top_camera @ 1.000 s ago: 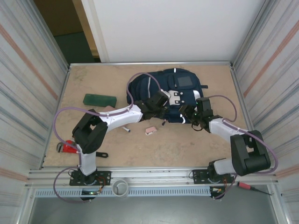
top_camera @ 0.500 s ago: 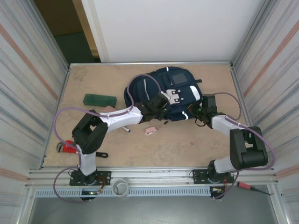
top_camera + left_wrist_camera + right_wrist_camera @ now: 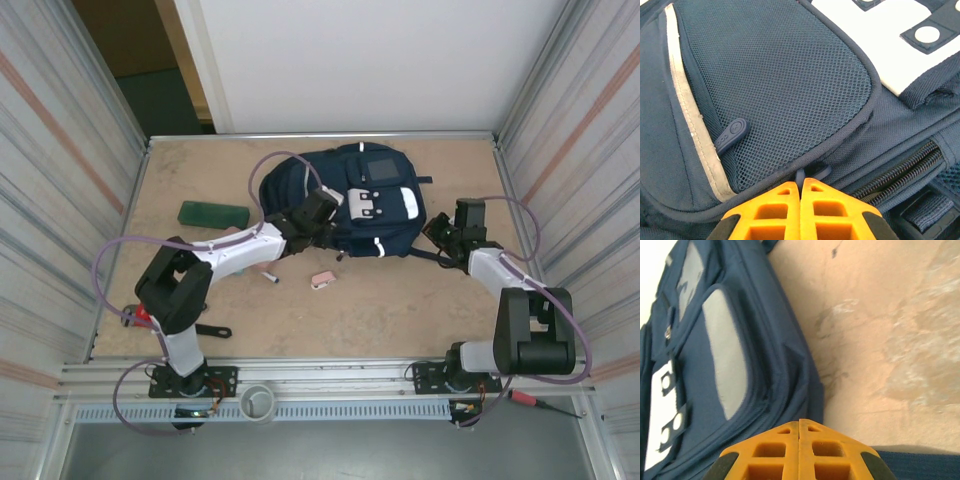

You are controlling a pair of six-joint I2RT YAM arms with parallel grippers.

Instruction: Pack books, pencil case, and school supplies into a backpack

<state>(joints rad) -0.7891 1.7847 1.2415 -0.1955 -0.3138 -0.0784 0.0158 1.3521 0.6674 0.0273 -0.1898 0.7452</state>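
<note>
Two grippers flank the large navy blue fabric backpack (image 3: 345, 190) near the tabletop's (image 3: 400, 300) far edge: the left gripper (image 3: 800, 181) pinches its small navy zip pull (image 3: 812, 173) at the near-left side, while the right gripper (image 3: 799, 422), closed on nothing visible, sits just off its right side.

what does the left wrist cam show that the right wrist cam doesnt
Left wrist view: a mesh pocket, a pale reflective stripe, a run of zip teeth, and the left gripper shut on a navy zip pull at the pocket's lower edge.
Right wrist view: the bare wooden table beside the backpack, a pale panel on its side, and the right gripper shut with nothing between its fingers.
Both: the navy backpack and its white patch with round studs.
</note>
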